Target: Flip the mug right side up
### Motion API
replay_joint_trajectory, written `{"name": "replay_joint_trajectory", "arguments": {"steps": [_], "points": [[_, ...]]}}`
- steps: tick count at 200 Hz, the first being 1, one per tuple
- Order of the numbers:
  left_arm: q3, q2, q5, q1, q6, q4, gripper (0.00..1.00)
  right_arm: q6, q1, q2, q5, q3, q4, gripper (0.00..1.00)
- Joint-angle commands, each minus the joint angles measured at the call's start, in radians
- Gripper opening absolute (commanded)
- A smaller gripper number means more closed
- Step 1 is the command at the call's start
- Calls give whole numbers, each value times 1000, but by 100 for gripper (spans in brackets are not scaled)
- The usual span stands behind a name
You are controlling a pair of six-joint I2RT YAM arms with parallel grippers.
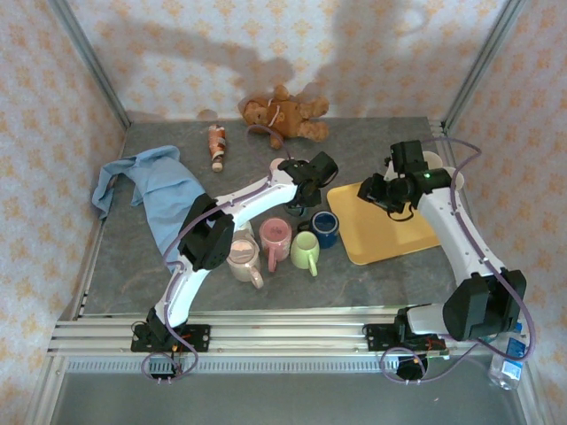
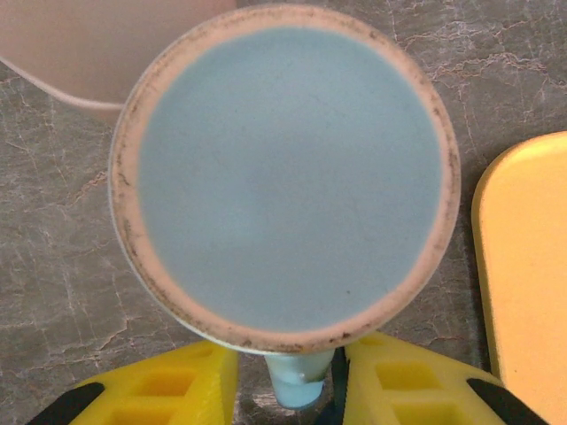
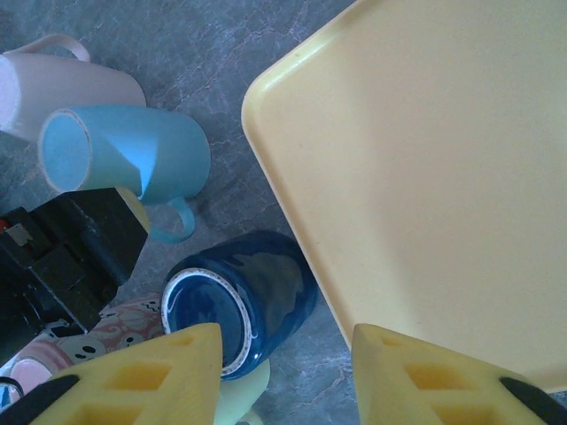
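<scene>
Left wrist, inverted mug (image 2: 292, 177), handle inside left gripper (image 2: 291, 367)

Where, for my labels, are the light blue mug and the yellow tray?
light blue mug (image 2: 292, 177): left wrist view, upturned base.
yellow tray (image 3: 425, 177): right wrist view, bare inner surface.

Light-blue mug (image 2: 288, 177), base up, on grey table (image 2: 53, 292). Handle (image 2: 297, 390) between the left gripper's (image 2: 289, 350) 2 parted fingers (image 2: 168, 390); yellow tray (image 2: 527, 266) at right.
</scene>
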Motion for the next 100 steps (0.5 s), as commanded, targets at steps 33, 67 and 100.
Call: {"name": "replay_joint_trajectory", "arguments": {"steps": [33,67,100], "points": [[4,-3,-25,6,5,-37,29,13,-6,-35,13,-14,8,42],[3,11,-14,7,-1,-38,29,10,-6,-35,12,-15,9,42],[1,16,-14,8,-2,-41,30,7,-6,-35,12,-18,8,42]]}}
